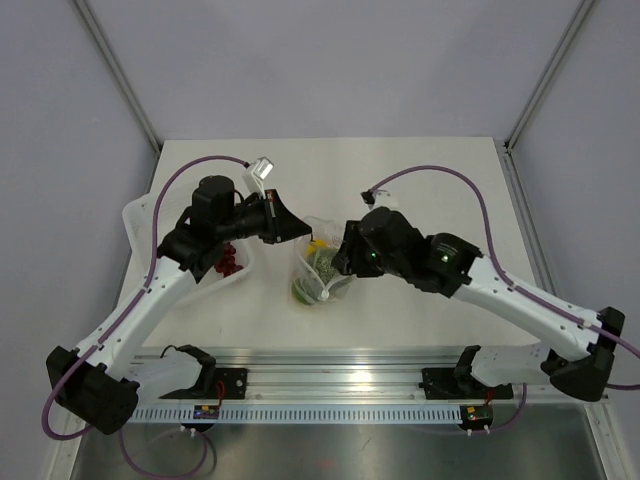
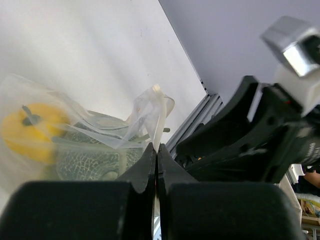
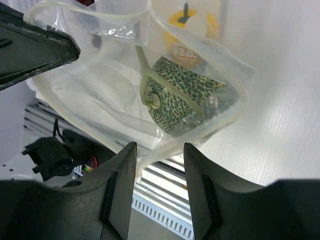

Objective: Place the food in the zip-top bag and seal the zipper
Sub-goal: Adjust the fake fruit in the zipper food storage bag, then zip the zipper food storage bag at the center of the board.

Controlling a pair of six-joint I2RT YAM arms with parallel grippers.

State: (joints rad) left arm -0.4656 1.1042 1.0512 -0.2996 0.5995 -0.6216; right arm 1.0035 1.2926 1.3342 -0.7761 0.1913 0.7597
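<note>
I count two arms on the desk (image 1: pixel 400 170), each with one end effector, and one zip-top bag (image 1: pixel 312 268) between them near the middle of the desk, towards the near edge.

The left end effector (image 2: pixel 156 150) has its two fingers pressed together. From its wrist camera, clear film from the bag's far-left edge runs down into the seam between them, so I read it as clamped on the bag.

The right end effector (image 3: pixel 159 147) stands with its two fingers (image 3: pixel 120 185) apart. A corner of the bag sits in the gap, and I see neither finger pressing on it.

Inside the bag I count two pieces of food. One is a yellow fruit (image 3: pixel 187 25) with a dark stem. The other is a grey-green netted fruit (image 3: pixel 185 97) with a thin pale stem, lying just beside the yellow one. The wrist views show both behind the film.

The zipper (image 3: pixel 227 55) shows as one thick pale strip curving along the bag's rim. I cannot tell whether it is pressed closed.

To the left, under the left arm, sits one white tray (image 1: pixel 247 277) with small red pieces (image 1: pixel 228 262) in it. They are too small for me to count.
</note>
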